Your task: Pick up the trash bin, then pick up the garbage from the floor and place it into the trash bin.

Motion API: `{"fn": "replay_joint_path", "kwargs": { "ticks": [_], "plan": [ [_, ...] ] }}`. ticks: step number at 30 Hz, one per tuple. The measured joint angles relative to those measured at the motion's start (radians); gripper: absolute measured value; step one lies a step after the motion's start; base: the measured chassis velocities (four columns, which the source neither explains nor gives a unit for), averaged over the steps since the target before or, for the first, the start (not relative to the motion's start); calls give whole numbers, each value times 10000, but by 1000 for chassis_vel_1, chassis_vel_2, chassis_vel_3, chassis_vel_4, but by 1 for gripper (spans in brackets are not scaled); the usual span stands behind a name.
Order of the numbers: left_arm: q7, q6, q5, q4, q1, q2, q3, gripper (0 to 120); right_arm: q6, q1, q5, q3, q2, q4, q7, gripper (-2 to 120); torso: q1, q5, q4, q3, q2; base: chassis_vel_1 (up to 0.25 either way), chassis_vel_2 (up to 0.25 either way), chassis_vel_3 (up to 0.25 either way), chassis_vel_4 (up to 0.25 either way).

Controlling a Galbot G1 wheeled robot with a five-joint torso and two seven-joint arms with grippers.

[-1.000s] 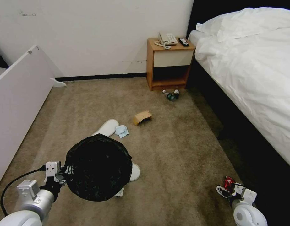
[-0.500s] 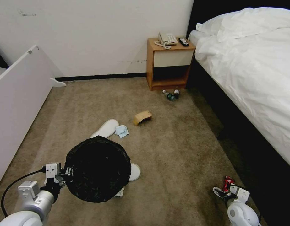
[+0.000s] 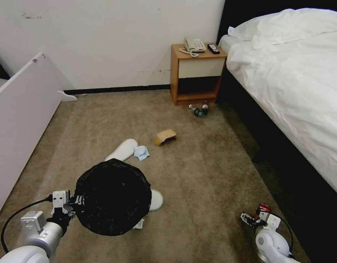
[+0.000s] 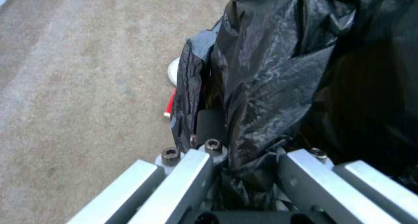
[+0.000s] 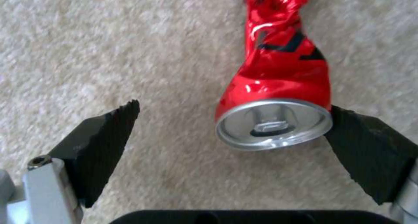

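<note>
In the head view the trash bin (image 3: 113, 197), round and lined with a crinkly black bag, hangs low at the left with my left gripper (image 3: 75, 202) shut on its rim. The left wrist view shows the same gripper (image 4: 226, 129) pinching the bag-covered rim of the bin (image 4: 270, 70). My right gripper (image 5: 235, 110) is open over the carpet around a crushed red can (image 5: 279, 87), which touches one finger. The head view places this gripper (image 3: 254, 215) and can (image 3: 264, 207) at the lower right. More garbage lies ahead: a slipper (image 3: 122, 149), blue cloth (image 3: 141, 152), cardboard (image 3: 165, 136) and bottles (image 3: 198, 109).
A second slipper (image 3: 156, 199) and a tissue (image 3: 139, 224) poke out from under the bin. A red packet (image 4: 170, 103) lies below the rim. The bed (image 3: 296, 80) runs along the right and a nightstand (image 3: 195, 73) stands at the wall. A white panel (image 3: 22, 109) leans at the left.
My right arm has shifted left and sunk lower in the head view, staying at the red can. The bin has dipped slightly. The left gripper keeps its hold.
</note>
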Motion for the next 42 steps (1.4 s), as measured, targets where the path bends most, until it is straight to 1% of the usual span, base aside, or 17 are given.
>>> {"fn": "replay_joint_path", "kwargs": {
  "ticks": [15,17,21,26,31,32,33,35,36,37,38,39,41,42],
  "plan": [
    [16,-6,42,93,-112,-6,93,0,52,180,13,401,43,-72,-25,100,-1,-3,-1,-1,0,0,0,0,0],
    [17,-7,43,109,-106,12,94,0,88,484,-49,400,280,-283,-56,100,0,0,0,-1,0,0,0,0,0],
    [18,-8,43,111,-87,13,83,0,97,712,-82,333,379,-449,-72,100,0,0,0,-1,0,0,0,0,0],
    [23,-38,48,130,-58,-5,49,0,100,1227,-233,183,610,-1026,-165,100,0,-1,0,0,0,0,0,0,0],
    [28,-48,48,139,-58,-19,29,0,100,1406,-373,157,730,-1290,-273,100,-1,-1,0,0,0,0,0,0,0],
    [32,-52,47,141,-57,-24,10,0,106,1437,-424,157,767,-1343,-302,96,0,-1,0,0,0,0,0,0,0],
    [32,-52,47,141,-57,-24,10,0,106,1437,-424,157,767,-1343,-302,96,0,-1,0,0,0,0,0,0,0],
    [52,-72,46,152,-52,-40,-12,0,157,1427,-481,170,781,-1350,-346,85,-1,0,0,-1,0,0,0,0,0],
    [52,-72,46,152,-52,-40,-12,0,157,1427,-481,170,781,-1350,-346,85,-1,0,0,-1,0,0,0,0,0],
    [53,-76,46,158,-52,-48,-14,0,170,1417,-488,187,793,-1350,-348,82,-1,-3,0,0,0,0,0,0,0],
    [62,-78,47,165,-55,-64,-14,0,192,1400,-502,203,826,-1361,-353,76,0,-1,0,0,0,0,0,0,0],
    [62,-78,47,165,-55,-64,-14,0,192,1400,-502,203,826,-1361,-353,76,0,-1,0,0,0,0,0,0,0],
    [65,-82,56,167,-66,-93,-13,0,270,1387,-585,242,891,-1428,-395,64,0,-1,-1,0,0,0,0,0,0],
    [65,-82,56,167,-66,-93,-13,0,270,1387,-585,242,891,-1428,-395,64,0,-1,-1,0,0,0,0,0,0]
  ]
}}
